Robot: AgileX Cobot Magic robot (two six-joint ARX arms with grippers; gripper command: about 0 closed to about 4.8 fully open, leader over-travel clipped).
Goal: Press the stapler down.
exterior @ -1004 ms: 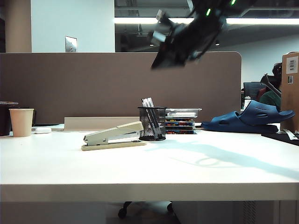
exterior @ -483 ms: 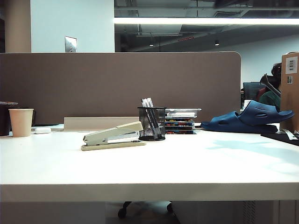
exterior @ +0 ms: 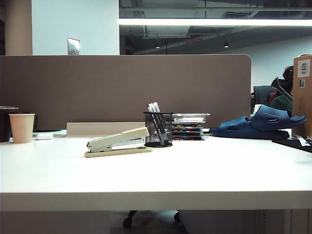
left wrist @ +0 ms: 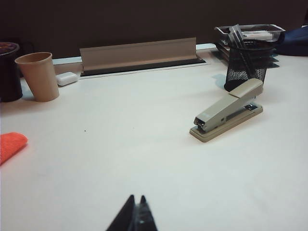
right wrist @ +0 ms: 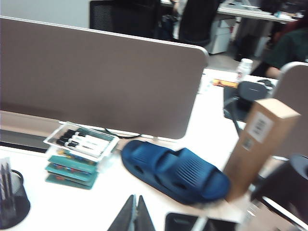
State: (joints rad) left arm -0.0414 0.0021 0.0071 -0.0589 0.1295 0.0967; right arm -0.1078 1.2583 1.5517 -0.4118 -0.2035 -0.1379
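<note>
Hovering low over the white table (left wrist: 120, 159), left gripper (left wrist: 135, 214) with jaws pressed together, stapler (left wrist: 227, 109) at its two o'clock beside mesh pen cup (left wrist: 246, 62), right gripper (right wrist: 134, 214) likewise closed, raised near blue sandal (right wrist: 175, 174).

Your left tool (left wrist: 136, 214) hangs low above the table (left wrist: 120, 159), its dark fingers pressed together at the tips. Your right tool (right wrist: 134, 214) rides higher, fingers likewise closed. Neither arm appears in the exterior view.
</note>
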